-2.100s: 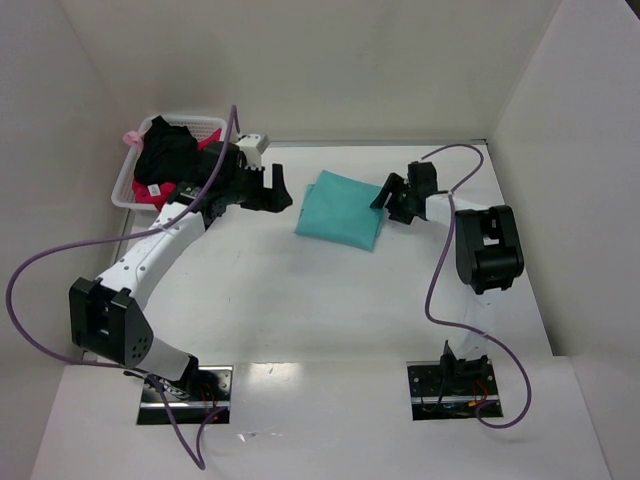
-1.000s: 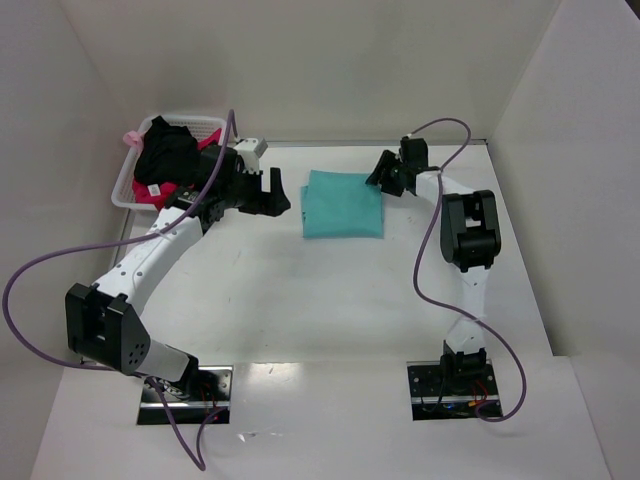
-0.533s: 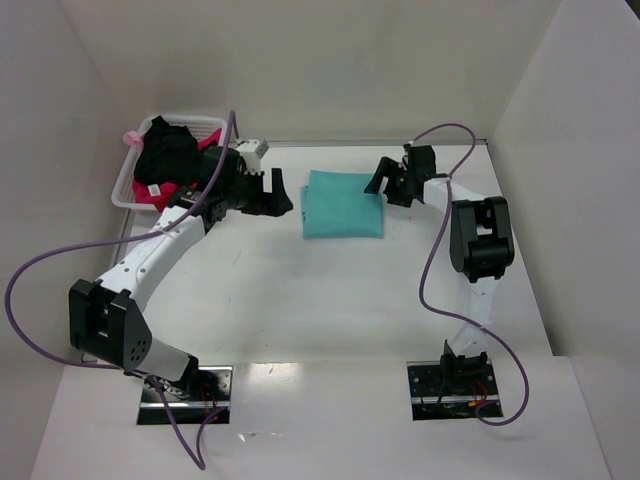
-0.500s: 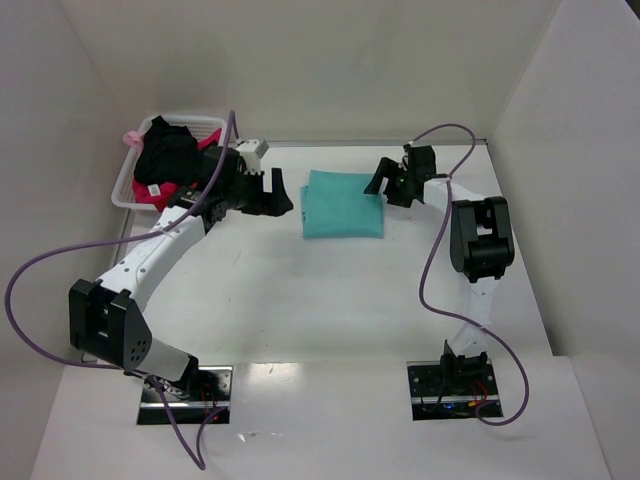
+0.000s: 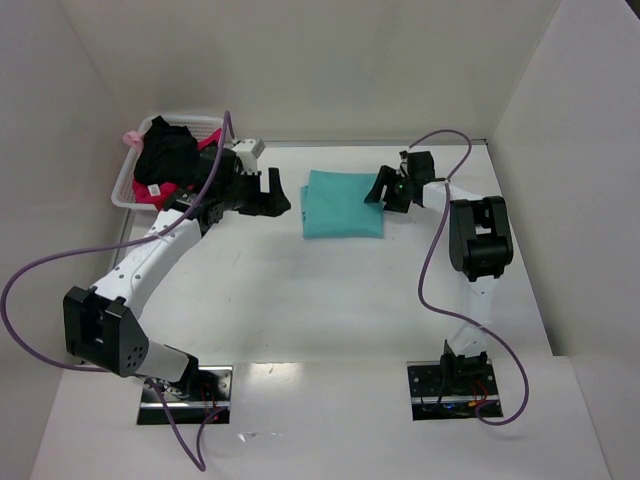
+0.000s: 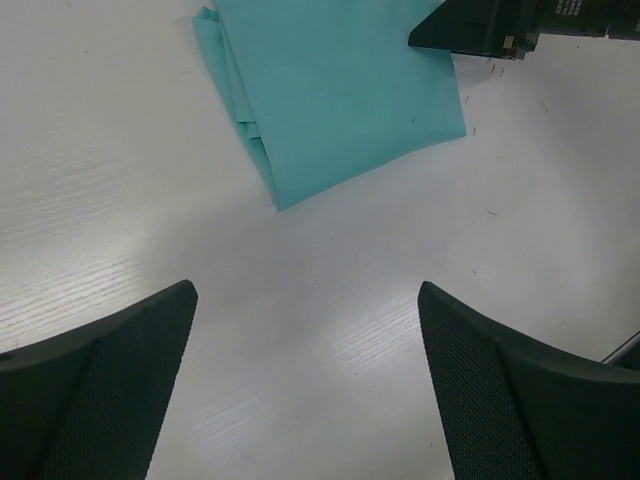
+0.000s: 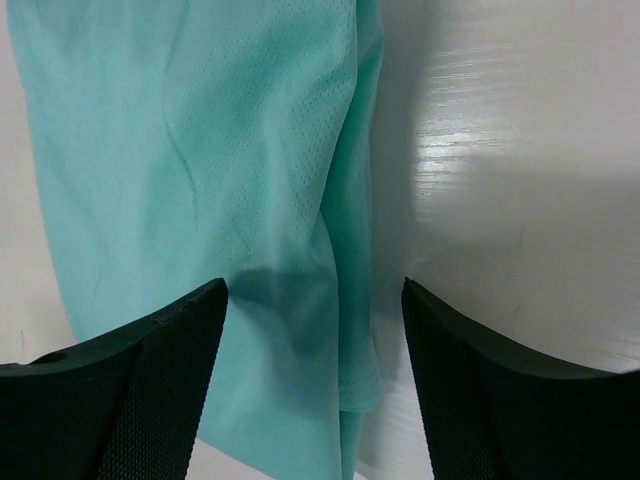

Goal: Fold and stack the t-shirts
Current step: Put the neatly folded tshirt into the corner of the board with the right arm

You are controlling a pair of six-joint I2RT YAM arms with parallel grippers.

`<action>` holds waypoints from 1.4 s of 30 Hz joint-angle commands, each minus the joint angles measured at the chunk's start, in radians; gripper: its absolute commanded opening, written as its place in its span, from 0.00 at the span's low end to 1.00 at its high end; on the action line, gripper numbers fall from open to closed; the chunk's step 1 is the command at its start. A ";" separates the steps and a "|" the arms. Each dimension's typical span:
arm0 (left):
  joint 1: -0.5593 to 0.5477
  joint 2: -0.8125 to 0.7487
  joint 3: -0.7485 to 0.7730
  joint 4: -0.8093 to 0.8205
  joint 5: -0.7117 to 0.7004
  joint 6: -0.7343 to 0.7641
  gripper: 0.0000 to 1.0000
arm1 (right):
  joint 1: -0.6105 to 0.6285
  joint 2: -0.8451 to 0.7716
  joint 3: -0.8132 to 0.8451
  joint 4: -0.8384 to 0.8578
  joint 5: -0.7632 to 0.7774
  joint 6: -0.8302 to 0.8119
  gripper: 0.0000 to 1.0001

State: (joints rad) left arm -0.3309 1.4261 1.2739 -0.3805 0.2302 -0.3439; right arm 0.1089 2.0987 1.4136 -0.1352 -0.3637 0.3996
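Here, the teal-green t-shirt (image 5: 342, 204) lies folded into a flat near-square on the far middle of the white bench (image 5: 300, 300), between the two arms. The left end effector (image 5: 277, 193) hangs just off the shirt's left edge with its jaws spread wide and nothing between them; in its wrist view the two dark fingers (image 6: 110, 380) frame bare bench, with the folded shirt (image 6: 340, 90) ahead of them showing stacked layers along one side. The right end effector (image 5: 384, 192) sits at the shirt's right edge, low over the cloth. Its wrist view shows the jaws standing apart, not closed on anything, with the shirt's doubled right-hand border (image 7: 350, 250) running beneath the gap and plain bench to the right of it. From the left wrist view the tip of the right end effector (image 6: 480, 25) overlaps the shirt's far corner; whether it touches the fabric cannot be told. At the far left corner, the white lattice basket (image 5: 122, 196) holds the black t-shirt (image 5: 165, 152) heaped on top of the pink-red t-shirt (image 5: 143, 193), with a small white tag (image 5: 155, 189) showing between them. A purple cable (image 5: 25, 285) loops out from the left arm.
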 commanded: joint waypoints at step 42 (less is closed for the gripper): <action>0.024 -0.010 0.012 -0.001 -0.017 0.069 0.99 | -0.115 0.095 0.269 -0.236 0.233 -0.148 0.00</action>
State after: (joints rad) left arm -0.3202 1.4200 1.2694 -0.4110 0.2035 -0.3084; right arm 0.0452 2.1857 1.6085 -0.3313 -0.2070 0.3149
